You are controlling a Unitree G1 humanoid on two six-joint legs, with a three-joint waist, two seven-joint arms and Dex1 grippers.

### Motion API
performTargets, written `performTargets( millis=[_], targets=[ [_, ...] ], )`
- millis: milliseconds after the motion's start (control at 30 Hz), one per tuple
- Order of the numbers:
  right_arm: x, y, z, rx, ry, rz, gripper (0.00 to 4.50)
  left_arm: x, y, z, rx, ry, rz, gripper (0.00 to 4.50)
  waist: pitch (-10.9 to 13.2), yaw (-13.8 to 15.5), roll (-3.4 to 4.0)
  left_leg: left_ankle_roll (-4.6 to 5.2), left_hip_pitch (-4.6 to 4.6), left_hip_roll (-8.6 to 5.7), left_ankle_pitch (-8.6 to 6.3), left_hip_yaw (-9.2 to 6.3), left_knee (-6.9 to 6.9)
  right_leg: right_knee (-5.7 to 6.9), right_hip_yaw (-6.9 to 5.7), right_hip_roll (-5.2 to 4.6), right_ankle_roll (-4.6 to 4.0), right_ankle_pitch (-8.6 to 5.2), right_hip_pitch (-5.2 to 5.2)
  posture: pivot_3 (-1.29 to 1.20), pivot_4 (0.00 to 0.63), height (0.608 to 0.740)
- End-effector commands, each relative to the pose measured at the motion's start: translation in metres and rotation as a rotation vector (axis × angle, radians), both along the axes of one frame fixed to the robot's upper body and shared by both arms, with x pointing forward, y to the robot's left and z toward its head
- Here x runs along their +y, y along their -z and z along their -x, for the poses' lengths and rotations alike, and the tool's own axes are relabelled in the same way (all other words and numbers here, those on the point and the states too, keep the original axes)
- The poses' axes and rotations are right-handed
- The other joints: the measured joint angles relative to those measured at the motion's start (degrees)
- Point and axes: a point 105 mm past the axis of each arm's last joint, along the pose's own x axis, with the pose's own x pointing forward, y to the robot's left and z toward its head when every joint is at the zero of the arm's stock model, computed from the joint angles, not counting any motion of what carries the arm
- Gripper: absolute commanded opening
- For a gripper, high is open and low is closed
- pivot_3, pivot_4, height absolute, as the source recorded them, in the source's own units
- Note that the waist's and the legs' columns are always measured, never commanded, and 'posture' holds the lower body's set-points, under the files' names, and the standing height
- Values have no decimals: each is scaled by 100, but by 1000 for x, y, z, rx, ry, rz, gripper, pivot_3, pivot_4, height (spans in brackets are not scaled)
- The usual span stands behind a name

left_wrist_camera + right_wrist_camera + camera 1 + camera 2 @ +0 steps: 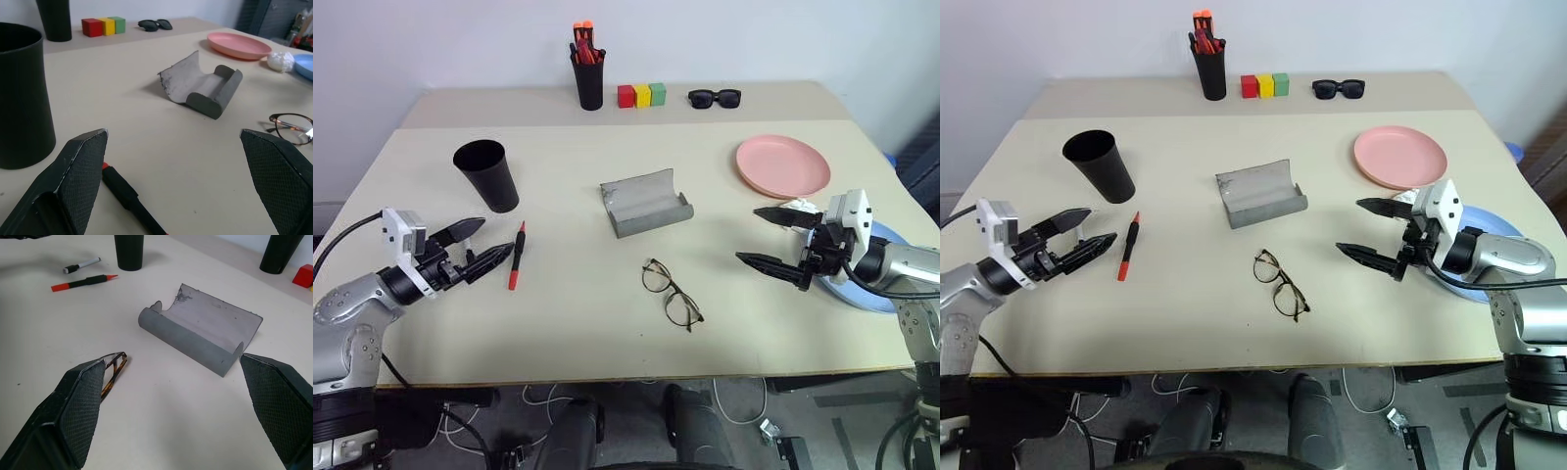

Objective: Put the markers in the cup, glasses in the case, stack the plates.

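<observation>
beige table (pixel 587 294) — left gripper (pixel 475 247) and right gripper (pixel 777 238) both spread, empty; you'd centre the left over the red marker (pixel 516 256) before closing, then the cup (pixel 487 174).

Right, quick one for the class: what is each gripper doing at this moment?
Left gripper: open, holding nothing, beside the marker.
Right gripper: open, holding nothing, above the table.
</observation>
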Motion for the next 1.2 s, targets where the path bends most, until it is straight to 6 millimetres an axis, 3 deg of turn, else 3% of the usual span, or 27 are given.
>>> performTargets(
  millis=[33, 367, 600, 767, 867, 967, 1000, 1133, 1200],
  targets=[
    [9, -14, -1, -69, -14, 1, 4500, -1, -13, 0, -62, 4, 4, 4427, 0, -9, 0, 0, 0, 0, 0, 1, 0, 0, 0, 0, 0, 0, 0, 0, 150, 740],
    [18, -19, -5, -107, -3, -13, 4500, -1, -12, -15, -63, -35, -13, 4427, 0, -29, 0, 0, 1, 0, 0, 0, 0, 1, 0, 1, 1, 1, -1, 0, 150, 740],
    [43, -27, -6, -138, -17, -92, 4500, 22, -17, -15, -11, -94, -26, 4427, 0, -12, 0, 0, -1, -1, 0, 1, 0, 1, 1, -1, 2, 1, -3, 0, 150, 740],
    [66, -22, 5, -125, -68, -141, 4500, 16, -24, -25, 55, -96, 7, 4427, -1, -2, -2, 0, -2, -1, 0, -8, 1, 4, -3, 0, 2, 1, -2, 0, 150, 740],
    [75, -19, 8, -121, -105, -154, 4500, 33, -26, -29, 44, -254, -95, 4427, -1, -27, -2, 0, -1, -2, 0, -5, 0, 2, -1, 0, 3, 1, -2, 0, 150, 740],
    [83, -17, 9, -120, -135, -175, 4500, 44, -25, -26, 211, -272, 97, 4427, -1, -50, -1, 0, 0, 1, 0, -5, -3, 6, -1, 2, 3, 1, -8, 0, 150, 740],
    [85, -16, 9, -120, -143, -177, 4500, 48, -22, -27, 259, -310, 91, 4427, 0, -48, -1, 0, 0, 1, 0, -6, -3, 9, -2, 4, 3, 1, -8, 0, 150, 740],
    [87, -17, 6, -141, -127, -197, 4500, 77, -12, -38, 329, -600, 15, 4427, -1, -16, -3, 0, 2, -1, 0, -9, -2, 12, -2, 4, 4, 1, -5, 0, 150, 740],
    [86, -16, 2, -145, -109, -210, 4500, 85, -16, -41, 322, -737, -10, 4427, -1, -6, -4, -2, 2, -2, 1, -9, -2, 11, -1, 2, 4, 2, -4, 0, 150, 740]
  ],
)
